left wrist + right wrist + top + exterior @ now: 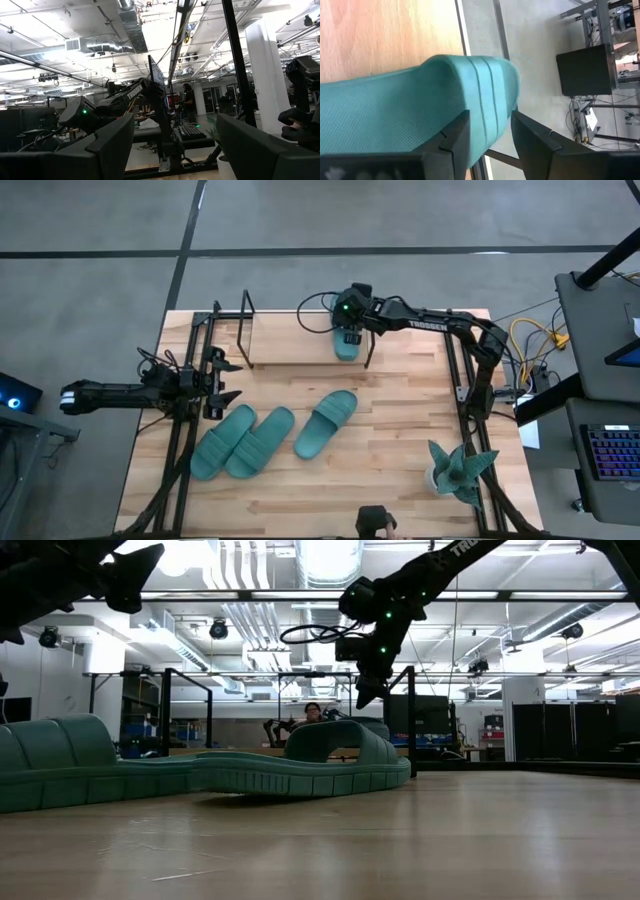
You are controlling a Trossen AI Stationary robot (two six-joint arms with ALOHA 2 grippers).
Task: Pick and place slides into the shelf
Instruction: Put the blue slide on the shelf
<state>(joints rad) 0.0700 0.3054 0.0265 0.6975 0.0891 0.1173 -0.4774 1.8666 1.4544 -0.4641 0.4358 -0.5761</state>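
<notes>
Three teal slides lie sole-down on the table's near middle: two side by side [222,442] [260,442] and one to their right [325,423]. A fourth slide [346,348] sits at the right end of the shelf [290,345], a black rod rack with a light board at the far edge. My right gripper [348,330] [490,142] reaches in from the right and is shut on that slide. My left gripper [228,381] [175,150] waits open over the table's left side, apart from every slide. My right gripper pinches the fourth slide's far end [490,107] between its two fingers, one finger [452,142] against the textured face and the other [535,142] against the ridged side. The fingers slant down from above. I cannot tell whether the slide's near end [346,356] rests on the shelf board.
A teal spiky plant ornament [460,470] stands near the table's right near corner. Black frame rails run along the left [180,440] and right [465,380] table sides. Bare wood lies between the shelf and the three slides. A person sits in the room beyond [313,712].
</notes>
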